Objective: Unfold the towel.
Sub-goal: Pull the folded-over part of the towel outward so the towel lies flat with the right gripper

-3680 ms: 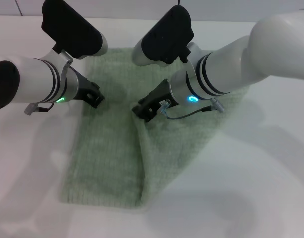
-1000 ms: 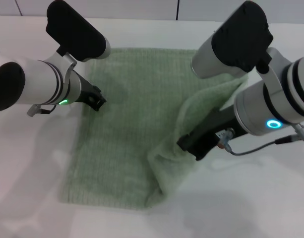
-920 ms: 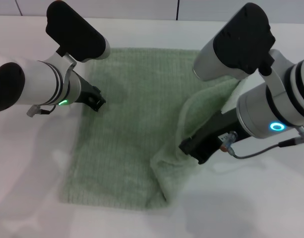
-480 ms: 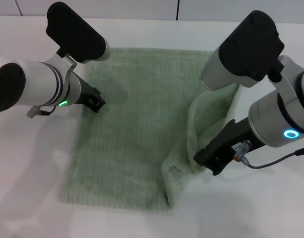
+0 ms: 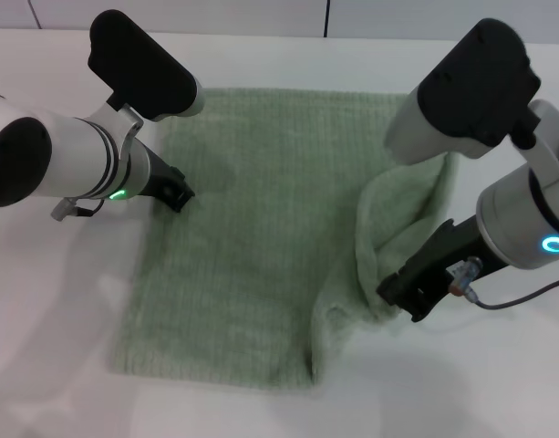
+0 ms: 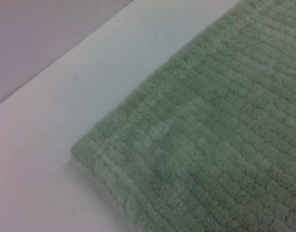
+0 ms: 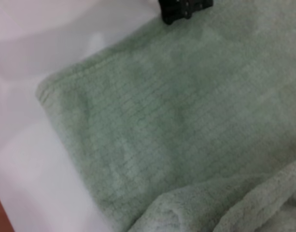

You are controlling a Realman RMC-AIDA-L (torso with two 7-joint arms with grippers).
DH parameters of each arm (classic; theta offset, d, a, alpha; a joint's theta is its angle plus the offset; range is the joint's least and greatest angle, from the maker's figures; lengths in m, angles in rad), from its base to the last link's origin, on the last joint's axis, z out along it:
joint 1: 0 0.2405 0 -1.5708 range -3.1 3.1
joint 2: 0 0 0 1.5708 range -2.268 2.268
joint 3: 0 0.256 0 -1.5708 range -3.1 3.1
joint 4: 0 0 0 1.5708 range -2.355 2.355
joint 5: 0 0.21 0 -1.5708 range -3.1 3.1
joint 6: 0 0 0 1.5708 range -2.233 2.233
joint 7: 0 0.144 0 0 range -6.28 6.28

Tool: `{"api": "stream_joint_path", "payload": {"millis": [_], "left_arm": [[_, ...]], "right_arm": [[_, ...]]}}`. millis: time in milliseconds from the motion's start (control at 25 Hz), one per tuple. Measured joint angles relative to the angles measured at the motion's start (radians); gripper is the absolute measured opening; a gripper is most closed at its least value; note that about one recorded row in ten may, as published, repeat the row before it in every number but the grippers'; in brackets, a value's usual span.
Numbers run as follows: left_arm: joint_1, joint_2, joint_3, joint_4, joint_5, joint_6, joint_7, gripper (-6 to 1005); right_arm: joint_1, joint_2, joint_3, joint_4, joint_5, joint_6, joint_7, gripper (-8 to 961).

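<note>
- Towel (image 5: pixel 252 246) lies on white table (image 5: pixel 60 347); right flap is held raised, bunched, by right gripper (image 5: pixel 402 294), clenched on it.
- Left gripper (image 5: pixel 174 193) is pressed at towel's left edge; grip can't be told.
- Risk: flap could be dropped short w/ a crease, or whole cloth dragged if left edge isn't pinned.

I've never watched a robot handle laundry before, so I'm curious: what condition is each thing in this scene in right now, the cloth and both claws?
towel: mostly spread flat on the table, its flap on the robot's right lifted and bunched, not yet laid out.
left gripper: low on the towel's edge on the robot's left, pressing there.
right gripper: shut on the raised flap, held just above the table.
</note>
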Motion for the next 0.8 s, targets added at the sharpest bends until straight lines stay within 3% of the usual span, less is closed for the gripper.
{"api": "stream_joint_path", "payload": {"millis": [800], "left_arm": [[-0.008, 0.0, 0.002, 0.008, 0.0, 0.0, -0.007, 78]], "right_arm": [[-0.009, 0.0, 0.017, -0.013, -0.027, -0.092, 0.003, -3]]}}
